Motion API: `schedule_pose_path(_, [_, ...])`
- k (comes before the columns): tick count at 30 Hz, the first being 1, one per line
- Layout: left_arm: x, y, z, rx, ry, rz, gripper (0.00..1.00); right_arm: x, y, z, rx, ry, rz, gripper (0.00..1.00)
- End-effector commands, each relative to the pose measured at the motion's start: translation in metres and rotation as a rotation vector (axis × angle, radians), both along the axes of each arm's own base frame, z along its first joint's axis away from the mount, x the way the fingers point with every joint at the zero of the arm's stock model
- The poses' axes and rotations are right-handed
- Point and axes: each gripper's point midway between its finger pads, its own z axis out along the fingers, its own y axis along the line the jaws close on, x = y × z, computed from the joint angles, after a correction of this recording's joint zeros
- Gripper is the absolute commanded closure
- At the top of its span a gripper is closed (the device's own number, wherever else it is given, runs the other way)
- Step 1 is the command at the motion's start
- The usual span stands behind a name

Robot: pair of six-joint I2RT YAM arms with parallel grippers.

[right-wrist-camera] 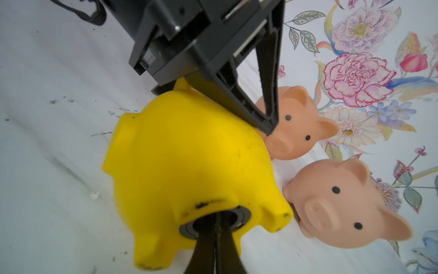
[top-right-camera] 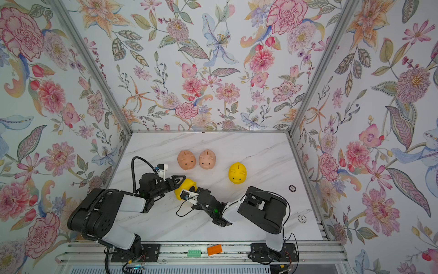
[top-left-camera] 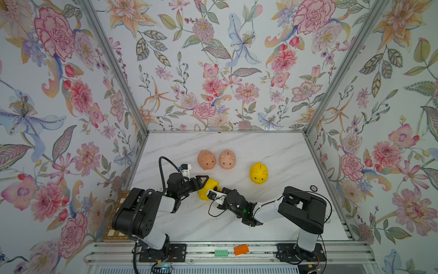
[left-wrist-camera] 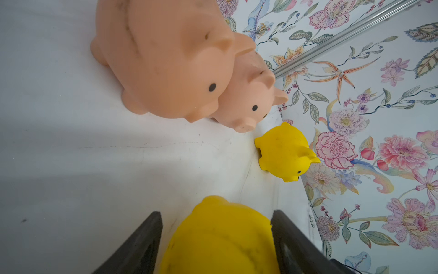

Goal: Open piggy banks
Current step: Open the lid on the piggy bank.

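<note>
A yellow piggy bank [top-left-camera: 208, 187] [top-right-camera: 187, 186] lies tipped on its side at the table's middle front. My left gripper [top-left-camera: 205, 184] [left-wrist-camera: 216, 213] is shut on its body [left-wrist-camera: 220, 237], one finger on each flank. Its belly faces the right wrist camera, with a black round plug [right-wrist-camera: 189, 229] set in it. My right gripper [top-left-camera: 219, 189] [right-wrist-camera: 216, 218] is shut, and its tips reach into the plug's recess, which hides them. Two peach-pink piggy banks [top-left-camera: 206, 160] [top-left-camera: 227, 159] stand upright side by side behind. Another yellow piggy bank [top-left-camera: 258, 173] stands upright to their right.
A small black round plug [top-left-camera: 314, 188] lies near the right wall, and a pale disc [top-right-camera: 301, 218] sits nearer the front. A green brick [top-left-camera: 222, 252] and an orange brick [top-left-camera: 241, 249] rest on the front rail. A checkered board [top-left-camera: 118, 213] leans at the left edge.
</note>
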Motion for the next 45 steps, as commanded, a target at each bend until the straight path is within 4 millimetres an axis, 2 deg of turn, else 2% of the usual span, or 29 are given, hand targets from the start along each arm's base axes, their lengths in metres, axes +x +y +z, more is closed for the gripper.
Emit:
schedule_pose_path(1, [-0.073, 0.008, -0.091, 0.139, 0.373, -0.071, 0.25, -0.005, 0.004, 0.003, -0.040, -0.092, 0.018, 1.00])
schedule_pose_path(18, [-0.072, 0.011, -0.093, 0.153, 0.377, -0.054, 0.26, -0.007, -0.017, -0.002, -0.127, -0.275, -0.098, 1.00])
schedule_pose_path(26, [-0.072, 0.011, -0.094, 0.155, 0.379, -0.052, 0.26, -0.013, -0.027, 0.004, -0.085, -0.258, -0.127, 1.00])
schedule_pose_path(32, [-0.071, 0.012, -0.093, 0.153, 0.378, -0.050, 0.26, -0.018, -0.041, 0.013, -0.008, -0.156, -0.146, 1.00])
schedule_pose_path(40, [-0.070, 0.011, -0.091, 0.151, 0.369, -0.053, 0.26, -0.028, -0.058, 0.020, 0.074, 0.148, -0.113, 1.00])
schedule_pose_path(45, [-0.070, 0.011, -0.090, 0.148, 0.361, -0.051, 0.26, -0.023, -0.068, 0.018, 0.086, 0.358, -0.148, 1.00])
